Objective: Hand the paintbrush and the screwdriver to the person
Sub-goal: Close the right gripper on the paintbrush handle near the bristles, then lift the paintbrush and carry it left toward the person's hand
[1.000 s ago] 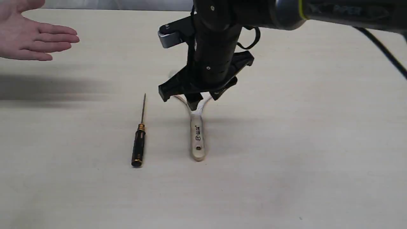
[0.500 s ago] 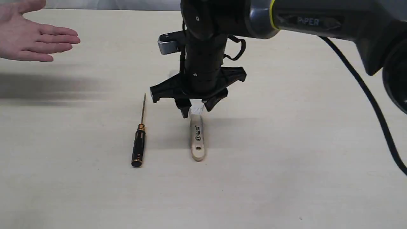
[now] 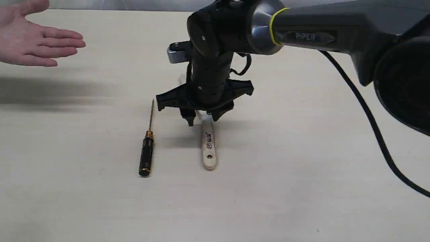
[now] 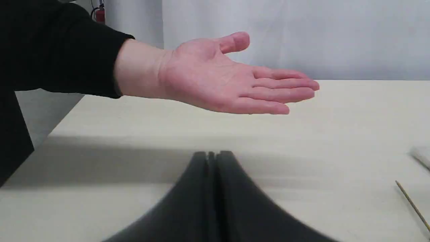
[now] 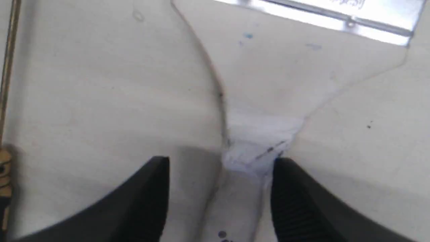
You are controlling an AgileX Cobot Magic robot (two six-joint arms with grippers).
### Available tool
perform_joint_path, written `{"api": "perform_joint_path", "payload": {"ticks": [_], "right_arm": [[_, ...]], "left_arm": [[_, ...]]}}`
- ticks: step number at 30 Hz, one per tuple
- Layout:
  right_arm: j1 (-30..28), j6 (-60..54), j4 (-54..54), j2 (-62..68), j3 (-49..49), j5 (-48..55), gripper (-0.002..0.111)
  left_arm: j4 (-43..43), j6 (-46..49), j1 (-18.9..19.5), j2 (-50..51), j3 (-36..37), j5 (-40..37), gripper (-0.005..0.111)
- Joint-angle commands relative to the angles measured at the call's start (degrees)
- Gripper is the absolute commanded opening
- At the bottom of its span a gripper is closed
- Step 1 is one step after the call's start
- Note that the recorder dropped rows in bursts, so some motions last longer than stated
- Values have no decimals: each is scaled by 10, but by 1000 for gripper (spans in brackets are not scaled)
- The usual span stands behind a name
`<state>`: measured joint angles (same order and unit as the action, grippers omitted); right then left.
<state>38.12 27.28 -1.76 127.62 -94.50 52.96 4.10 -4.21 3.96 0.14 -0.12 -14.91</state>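
The paintbrush [image 3: 208, 148] lies flat on the table, its wooden handle pointing toward the front edge; its bristles and ferrule are hidden under the right arm in the exterior view. My right gripper [image 3: 200, 120] is open and low over the neck of the paintbrush [image 5: 255, 148], one finger on each side; the silver ferrule [image 5: 336, 15] shows beyond. The screwdriver [image 3: 147, 151] lies to the brush's left, black handle nearest the front edge. The person's open hand [image 3: 33, 40] is held out at the far left, palm up. My left gripper [image 4: 211, 158] is shut and empty, below the hand [image 4: 228, 80].
The pale wooden table [image 3: 302, 188] carries only the two tools. A black cable [image 3: 362, 111] hangs from the right arm across the right side. The screwdriver's thin shaft [image 4: 411, 203] shows at the edge of the left wrist view.
The right arm has come down over the paintbrush, bringing the open fingers to either side of its neck. The hand, screwdriver and brush stay where they were.
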Motion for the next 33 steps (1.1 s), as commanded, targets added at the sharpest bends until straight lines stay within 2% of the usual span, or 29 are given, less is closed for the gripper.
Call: {"api": "perform_joint_path", "payload": {"ticks": [1, 13, 24, 26, 31, 33], "right_arm": [[-1, 27, -25, -2, -1, -6, 49], [-1, 45, -32, 36, -1, -4, 49], [-1, 45, -30, 50, -1, -45, 47], [-1, 45, -30, 50, -1, -45, 39], [-1, 44, -35, 50, -1, -33, 5], [-1, 39, -38, 50, -1, -32, 4]], "left_arm": [[-2, -1, -3, -1, 1, 6, 0], [-1, -1, -3, -1, 1, 6, 0], [-1, -1, -3, -1, 1, 6, 0], [-1, -1, -3, -1, 1, 6, 0], [-1, -1, -3, -1, 1, 6, 0], [-1, -1, -3, -1, 1, 6, 0]]}}
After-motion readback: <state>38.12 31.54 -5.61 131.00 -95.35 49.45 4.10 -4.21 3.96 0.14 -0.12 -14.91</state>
